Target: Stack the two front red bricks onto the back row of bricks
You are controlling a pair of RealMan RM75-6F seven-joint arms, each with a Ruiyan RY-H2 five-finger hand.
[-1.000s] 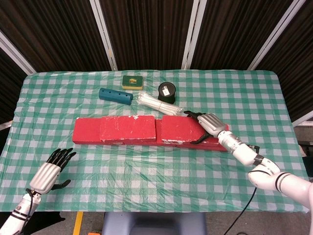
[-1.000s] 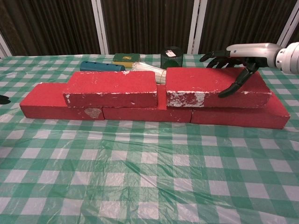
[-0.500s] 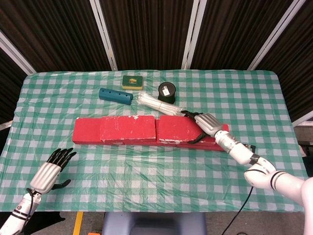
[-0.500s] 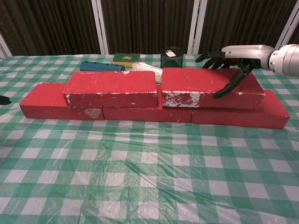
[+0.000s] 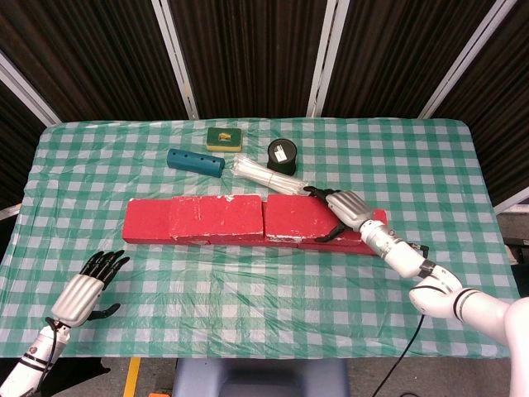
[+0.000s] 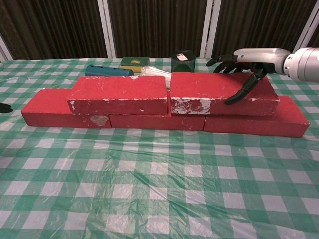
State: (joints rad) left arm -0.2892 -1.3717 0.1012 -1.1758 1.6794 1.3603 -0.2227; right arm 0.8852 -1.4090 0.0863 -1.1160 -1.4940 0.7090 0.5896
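Here the right hand (image 6: 244, 62) grips the upper right brick (image 6: 222, 92); left hand (image 5: 83, 291) spread, empty.

Checked table (image 5: 248, 314) — bottom brick row (image 6: 159, 121), blue block (image 5: 196, 162), sponge (image 5: 224, 138), black tub (image 5: 282, 155).

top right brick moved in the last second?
Yes. The top right brick slid left, closing the gap to the top left brick, pushed by the right hand.
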